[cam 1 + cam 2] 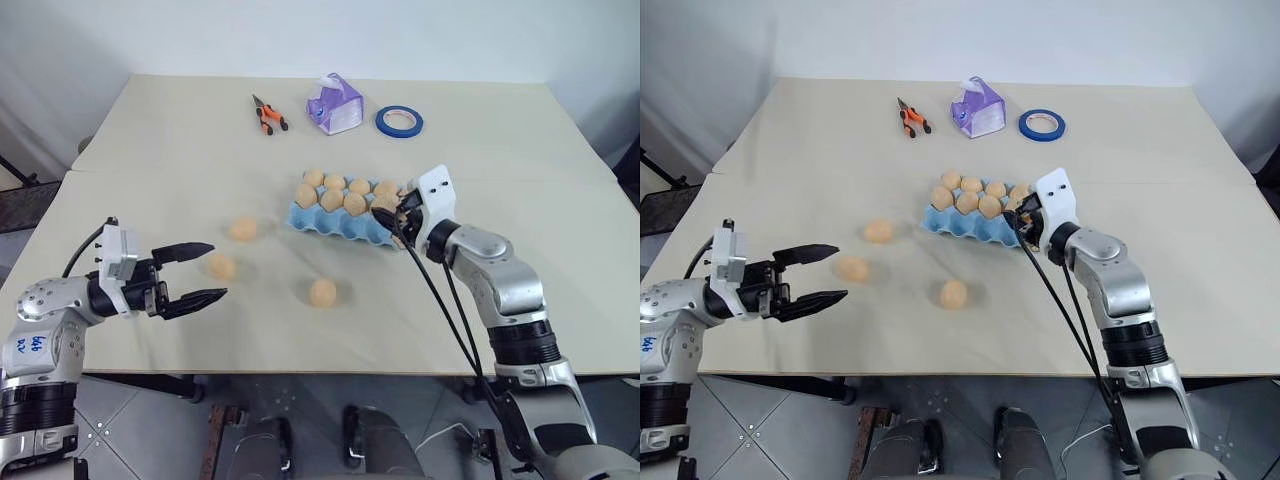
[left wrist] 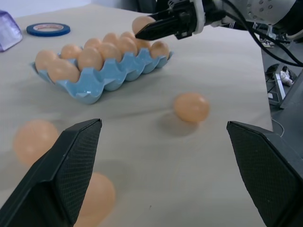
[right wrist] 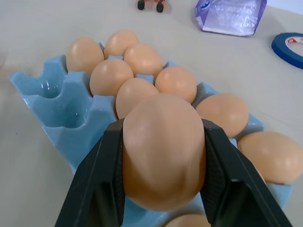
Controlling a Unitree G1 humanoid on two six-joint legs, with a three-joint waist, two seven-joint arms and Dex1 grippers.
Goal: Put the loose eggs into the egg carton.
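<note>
A smooth, oval, tan-orange egg (image 3: pixel 163 150) is pinched in the right gripper (image 3: pixel 163 189) jaws over the light blue moulded egg carton (image 3: pixel 57 111); the left gripper (image 1: pixel 200 272) jaws are spread wide.

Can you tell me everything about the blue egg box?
The egg carton is a light blue tray with rows of round cups and pointed bumps between them, and it has no lid. It looks like thin, shiny moulded plastic. It lies flat on the table, on the robot's right side. Most cups hold tan eggs; the front cups at one end are still empty. The right gripper holds one more egg just over it, not in a cup yet.
</note>
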